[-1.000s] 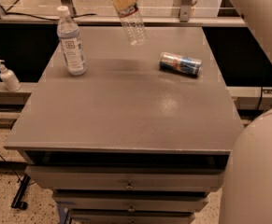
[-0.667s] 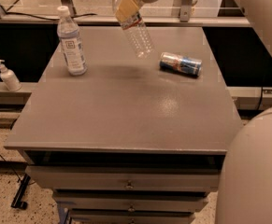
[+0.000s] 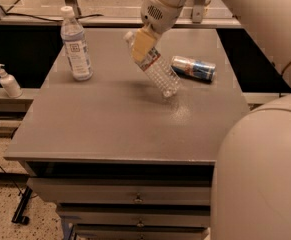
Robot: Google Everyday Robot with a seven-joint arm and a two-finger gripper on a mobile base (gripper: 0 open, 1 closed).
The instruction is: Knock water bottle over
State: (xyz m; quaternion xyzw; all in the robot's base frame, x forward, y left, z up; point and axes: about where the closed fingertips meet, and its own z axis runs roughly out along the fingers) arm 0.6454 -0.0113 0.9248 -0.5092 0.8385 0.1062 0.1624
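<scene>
The gripper (image 3: 140, 53) hangs over the back middle of the grey cabinet top (image 3: 110, 129), reaching down from the robot arm (image 3: 265, 14) that enters from the upper right. It is pinching the water bottle (image 3: 161, 75) near its upper part, with one tan finger (image 3: 143, 44) lying across the front of the bottle just below the white cap. The bottle is tilted steeply: its cap points up and to the left, and its base is down and to the right, close above the top. Whether the base touches the surface cannot be told. Just to the right of the base, near but apart from it, a blue and silver can (image 3: 193, 68) lies on its side not far from the right edge. Well to the left, a taller bottle with a large white label (image 3: 76, 46) stands upright close to the back left edge. The widest bare stretch of the top lies in front of the water bottle and runs to the front edge, above the drawers (image 3: 135, 198). Between the two bottles there is also an open strip of grey surface. Off the top, on a lower ledge to the left, stands a small pump bottle (image 3: 7, 81). The robot's rounded body (image 3: 265, 179) fills the lower right, next to the cabinet's front right corner.
</scene>
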